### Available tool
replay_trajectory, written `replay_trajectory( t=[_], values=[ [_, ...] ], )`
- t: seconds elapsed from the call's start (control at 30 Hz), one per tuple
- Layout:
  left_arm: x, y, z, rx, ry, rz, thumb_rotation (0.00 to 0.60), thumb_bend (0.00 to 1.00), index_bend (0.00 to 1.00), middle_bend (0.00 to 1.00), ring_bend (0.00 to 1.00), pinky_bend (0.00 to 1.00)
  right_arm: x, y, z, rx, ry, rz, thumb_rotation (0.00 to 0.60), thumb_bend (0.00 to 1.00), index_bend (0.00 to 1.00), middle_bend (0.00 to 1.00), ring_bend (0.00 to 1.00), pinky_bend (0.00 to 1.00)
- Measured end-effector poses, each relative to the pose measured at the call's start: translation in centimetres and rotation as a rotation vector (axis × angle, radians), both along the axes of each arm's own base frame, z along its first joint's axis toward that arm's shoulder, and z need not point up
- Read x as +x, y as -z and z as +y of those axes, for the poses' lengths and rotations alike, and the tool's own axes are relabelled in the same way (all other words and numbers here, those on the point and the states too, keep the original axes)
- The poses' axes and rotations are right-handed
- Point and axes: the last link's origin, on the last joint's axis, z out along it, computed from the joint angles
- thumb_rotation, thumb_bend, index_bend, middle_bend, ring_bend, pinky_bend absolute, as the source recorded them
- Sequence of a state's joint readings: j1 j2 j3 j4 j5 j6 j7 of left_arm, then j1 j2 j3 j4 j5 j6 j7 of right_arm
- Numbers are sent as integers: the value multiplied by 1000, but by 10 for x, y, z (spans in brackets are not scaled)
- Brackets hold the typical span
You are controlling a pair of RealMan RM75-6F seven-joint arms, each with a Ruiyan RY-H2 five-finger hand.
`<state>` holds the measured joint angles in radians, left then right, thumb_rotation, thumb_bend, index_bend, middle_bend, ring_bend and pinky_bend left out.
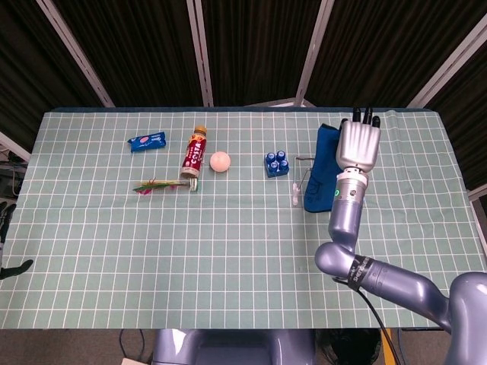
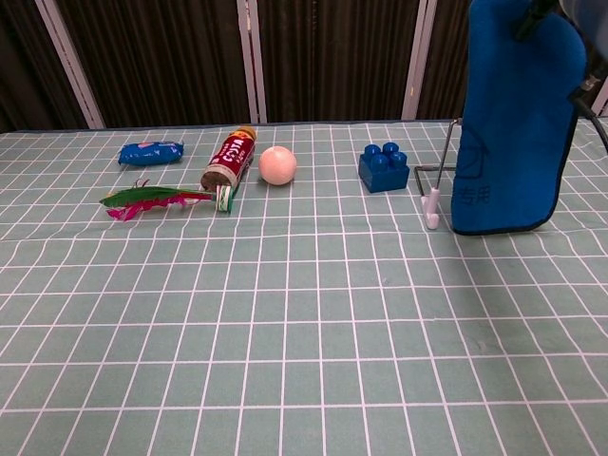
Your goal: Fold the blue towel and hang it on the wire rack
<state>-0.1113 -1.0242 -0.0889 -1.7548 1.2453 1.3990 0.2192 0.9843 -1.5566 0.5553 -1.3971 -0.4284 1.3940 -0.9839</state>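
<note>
The blue towel (image 1: 318, 171) hangs down folded from my right hand (image 1: 358, 144), which grips its top edge well above the table. In the chest view the blue towel (image 2: 513, 123) covers the right part of the wire rack (image 2: 437, 171); its lower edge hangs just above the cloth. The head view places the towel right beside the wire rack (image 1: 300, 171), and I cannot tell whether they touch. My left hand (image 1: 6, 228) shows only as dark spread fingers at the far left edge, off the table, holding nothing.
Left of the rack stands a blue toy brick (image 1: 277, 163). Further left lie a pale ball (image 1: 220, 160), a red bottle (image 1: 195, 152) on its side, a green and pink feather toy (image 1: 160, 185) and a blue snack packet (image 1: 147, 141).
</note>
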Motion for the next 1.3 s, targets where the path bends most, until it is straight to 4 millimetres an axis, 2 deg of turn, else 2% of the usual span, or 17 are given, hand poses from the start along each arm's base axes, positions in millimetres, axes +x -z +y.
replay_trajectory(
  t=[0.3,0.67,1.3],
  values=[
    [-3,1,3,0,-16,4,600,0,0,0,0,0,-2,2,-14,-15,-42,-24,600,581,740,152,0,173],
    [-6,3,6,-7,-35,12,600,0,0,0,0,0,-6,16,-27,94,-56,-5,600,581,738,153,0,155],
    [-14,9,13,-18,-75,29,600,0,0,0,0,0,-15,19,-48,96,-46,31,600,579,738,152,0,155]
  ],
)
